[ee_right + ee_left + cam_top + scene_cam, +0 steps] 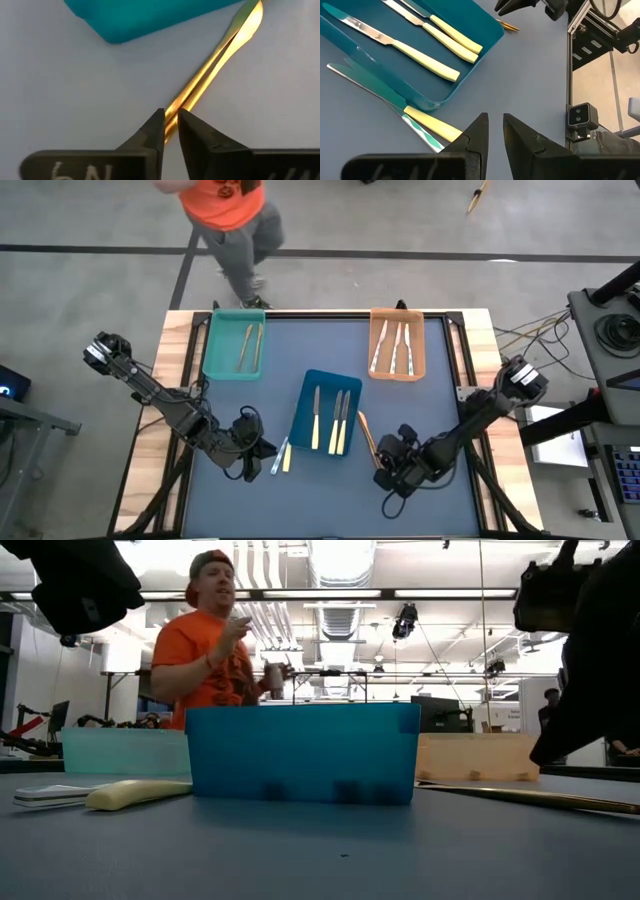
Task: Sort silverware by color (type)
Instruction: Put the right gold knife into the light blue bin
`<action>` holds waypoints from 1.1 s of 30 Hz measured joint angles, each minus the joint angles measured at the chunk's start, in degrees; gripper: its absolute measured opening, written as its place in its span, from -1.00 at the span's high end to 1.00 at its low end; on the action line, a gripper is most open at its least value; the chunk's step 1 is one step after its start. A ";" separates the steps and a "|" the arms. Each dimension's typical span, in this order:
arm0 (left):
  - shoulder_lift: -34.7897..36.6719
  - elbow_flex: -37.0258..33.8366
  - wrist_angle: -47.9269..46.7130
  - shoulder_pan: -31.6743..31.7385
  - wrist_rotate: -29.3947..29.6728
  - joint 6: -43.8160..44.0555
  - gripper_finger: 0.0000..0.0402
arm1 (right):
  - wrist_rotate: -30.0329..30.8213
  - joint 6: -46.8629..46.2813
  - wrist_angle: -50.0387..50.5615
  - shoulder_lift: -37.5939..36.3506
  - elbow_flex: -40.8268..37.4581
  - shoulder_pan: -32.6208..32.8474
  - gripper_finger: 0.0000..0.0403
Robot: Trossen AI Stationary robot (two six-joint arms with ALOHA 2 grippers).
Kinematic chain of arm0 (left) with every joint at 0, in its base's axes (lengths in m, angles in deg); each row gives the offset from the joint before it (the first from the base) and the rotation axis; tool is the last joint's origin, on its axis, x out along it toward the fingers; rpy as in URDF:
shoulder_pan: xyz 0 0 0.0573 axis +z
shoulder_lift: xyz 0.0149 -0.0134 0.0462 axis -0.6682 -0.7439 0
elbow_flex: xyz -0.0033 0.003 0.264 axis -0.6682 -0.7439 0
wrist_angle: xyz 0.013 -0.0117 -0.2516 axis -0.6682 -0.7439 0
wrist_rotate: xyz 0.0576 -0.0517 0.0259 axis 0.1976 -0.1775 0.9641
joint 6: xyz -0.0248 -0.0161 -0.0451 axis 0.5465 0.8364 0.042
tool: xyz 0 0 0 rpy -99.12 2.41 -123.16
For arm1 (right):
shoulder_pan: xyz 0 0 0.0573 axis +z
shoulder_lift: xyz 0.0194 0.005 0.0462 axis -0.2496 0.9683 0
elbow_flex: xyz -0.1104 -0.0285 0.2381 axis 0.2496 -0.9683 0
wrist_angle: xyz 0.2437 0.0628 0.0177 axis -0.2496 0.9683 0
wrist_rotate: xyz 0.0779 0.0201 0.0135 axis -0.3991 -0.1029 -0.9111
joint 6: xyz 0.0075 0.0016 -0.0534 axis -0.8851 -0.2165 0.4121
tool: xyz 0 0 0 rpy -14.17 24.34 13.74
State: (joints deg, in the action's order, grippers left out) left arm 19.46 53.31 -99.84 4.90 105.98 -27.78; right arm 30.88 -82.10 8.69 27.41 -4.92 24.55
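right tool (170, 125) low on bench (440, 400), fingers slightly open over ends of 2 gold utensils (220, 60) lying just right of blue tray (327, 412); left tool (494, 131) near pressed together, holding nothing, just beside 2 utensils (280, 456) on bench left of blue tray; blue tray holds 3 yellow-handled knives (335, 422); teal tray (234, 345) and orange tray (397, 345) hold more silverware

Teal tray (212, 350), blue tray (303, 412), orange tray (380, 370); person (205, 655) beyond table (430, 400).
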 joint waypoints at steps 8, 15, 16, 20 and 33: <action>0.00 0.00 0.00 0.00 0.01 -0.57 0.80 | 4.39 5.11 0.58 2.16 0.07 0.00 0.25; 0.00 -0.02 0.00 0.00 0.05 -1.25 0.80 | 3.14 2.16 0.39 2.14 -0.22 -0.70 0.07; 0.00 -0.02 0.00 0.00 0.05 -1.62 0.80 | 3.24 2.16 0.35 2.14 -0.29 -0.70 0.07; 0.00 -0.02 0.00 0.00 0.92 -2.10 0.80 | 4.62 2.24 0.38 2.14 -0.42 -0.68 0.12; 0.00 -0.02 0.00 0.00 1.16 -2.08 0.80 | 7.52 2.39 0.32 2.14 -1.33 -0.79 0.14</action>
State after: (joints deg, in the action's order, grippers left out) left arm 19.46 53.29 -99.84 4.90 107.14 -29.86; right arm 38.40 -79.71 9.02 29.55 -6.25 23.76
